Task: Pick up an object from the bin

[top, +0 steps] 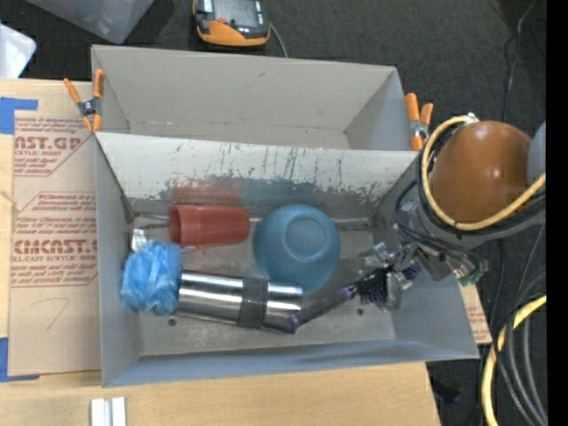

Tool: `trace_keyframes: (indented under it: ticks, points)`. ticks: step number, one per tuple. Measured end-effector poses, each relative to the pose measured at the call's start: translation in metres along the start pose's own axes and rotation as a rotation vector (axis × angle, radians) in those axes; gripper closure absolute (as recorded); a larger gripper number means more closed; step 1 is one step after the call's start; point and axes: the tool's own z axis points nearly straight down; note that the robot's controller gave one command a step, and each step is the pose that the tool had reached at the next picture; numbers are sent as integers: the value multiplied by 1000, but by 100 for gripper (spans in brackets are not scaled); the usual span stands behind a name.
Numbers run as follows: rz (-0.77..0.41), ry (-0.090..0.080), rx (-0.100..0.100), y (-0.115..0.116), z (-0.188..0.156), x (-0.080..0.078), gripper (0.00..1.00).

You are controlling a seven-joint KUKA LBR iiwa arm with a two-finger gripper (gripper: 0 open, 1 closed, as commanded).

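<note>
Gripper [389,275] of mine is low at the bin's [266,355] right end, right by a small dark purple thing [371,288] with a thin dark stem running toward the steel flask [235,298]. Honestly can't tell if it's spread or pressed together. Blue bowl [297,240] sits just left, red cup [209,224] and blue rag [151,276] further off. I'd call this the grab step; next needs a firm pinch on the purple bit, then a straight lift
</note>
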Motion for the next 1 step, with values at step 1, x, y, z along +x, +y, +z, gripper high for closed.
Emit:
trace_keyframes:
  ticks: [1]
  points:
    - [4, 6, -4, -22, -112, 10, 100]
